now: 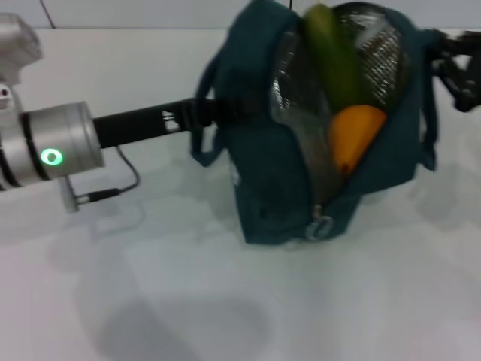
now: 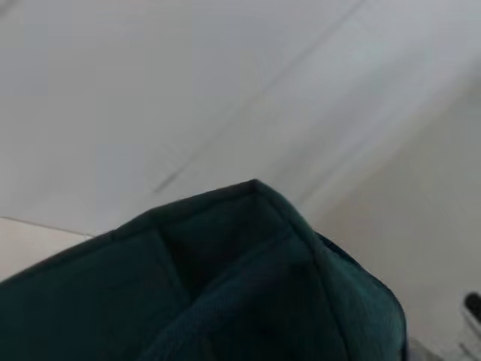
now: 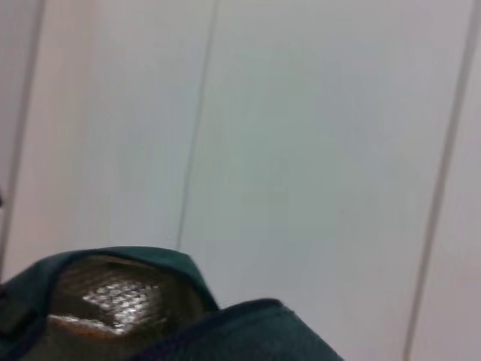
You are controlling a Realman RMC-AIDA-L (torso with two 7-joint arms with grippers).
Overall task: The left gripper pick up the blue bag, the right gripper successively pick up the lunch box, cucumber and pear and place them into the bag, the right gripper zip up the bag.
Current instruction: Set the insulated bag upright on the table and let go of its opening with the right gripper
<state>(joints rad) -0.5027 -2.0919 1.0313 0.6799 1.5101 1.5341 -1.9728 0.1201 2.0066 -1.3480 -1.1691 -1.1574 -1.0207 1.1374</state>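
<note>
The blue bag (image 1: pixel 278 195) stands open on the white table, its silver lining (image 1: pixel 289 90) showing. A green cucumber (image 1: pixel 331 60) leans upright inside it, and the orange-yellow pear (image 1: pixel 355 135) rests below, in the gap of the open zipper. The zipper's ring pull (image 1: pixel 319 226) hangs low on the front. My left gripper (image 1: pixel 214 111) reaches in from the left and is shut on the bag's left edge by a handle. Shut on the bag's right side is my right gripper (image 1: pixel 455 71). The lunch box is hidden. Teal fabric (image 2: pixel 225 286) fills the lower part of the left wrist view, and the bag's rim (image 3: pixel 248 331) shows in the right wrist view.
The white table (image 1: pixel 225 301) stretches in front of and to the left of the bag. A thin cable (image 1: pixel 124 180) loops down from my left wrist. A pale panelled wall (image 3: pixel 301 150) lies beyond the bag.
</note>
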